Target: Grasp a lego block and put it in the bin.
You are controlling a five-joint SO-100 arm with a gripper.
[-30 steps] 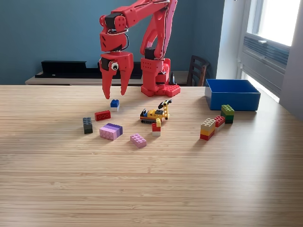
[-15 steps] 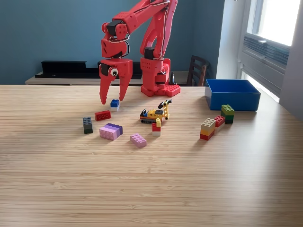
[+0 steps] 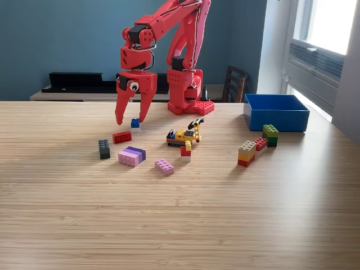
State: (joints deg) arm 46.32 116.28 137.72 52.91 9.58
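The gripper (image 3: 130,119) hangs spread wide over the small blue-and-white lego block (image 3: 135,124), which sits at ten o'clock from the yellow toy digger (image 3: 185,135), far from the bin (image 3: 275,112); probably light, rigid and slick, it is best pinched across its flat sides.

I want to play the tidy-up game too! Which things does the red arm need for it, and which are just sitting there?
For the job:
- end effector, open
- blue and white block beside its tips
- blue bin
- other loose blocks: red block, dark block, purple block, pink block

Just there:
- yellow toy digger
- chair
- table
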